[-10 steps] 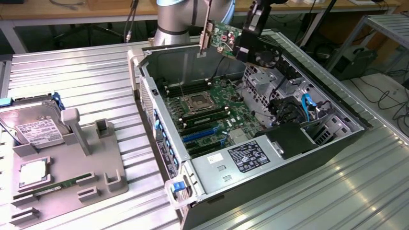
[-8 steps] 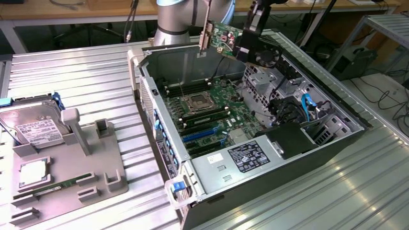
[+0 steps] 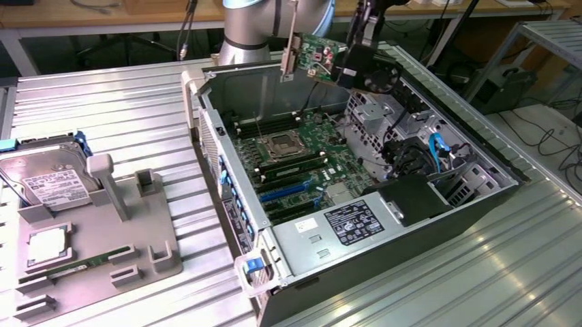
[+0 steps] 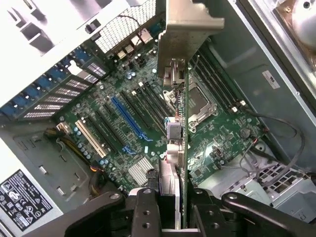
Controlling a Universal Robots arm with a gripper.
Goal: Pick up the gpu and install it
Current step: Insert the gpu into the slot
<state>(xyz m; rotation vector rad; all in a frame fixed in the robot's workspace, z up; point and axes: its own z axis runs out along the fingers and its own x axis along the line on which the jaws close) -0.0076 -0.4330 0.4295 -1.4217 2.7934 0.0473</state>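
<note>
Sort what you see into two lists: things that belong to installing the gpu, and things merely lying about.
Belonging: gpu, held in the gripper above the open computer case; motherboard with its expansion slots.
Lying about: hard drive, memory stick, square silvery chip, all on the grey holder.

We lose the arm past the top edge, near end of the card hidden from us between the fingers of the gripper, label print too small for us to read
</note>
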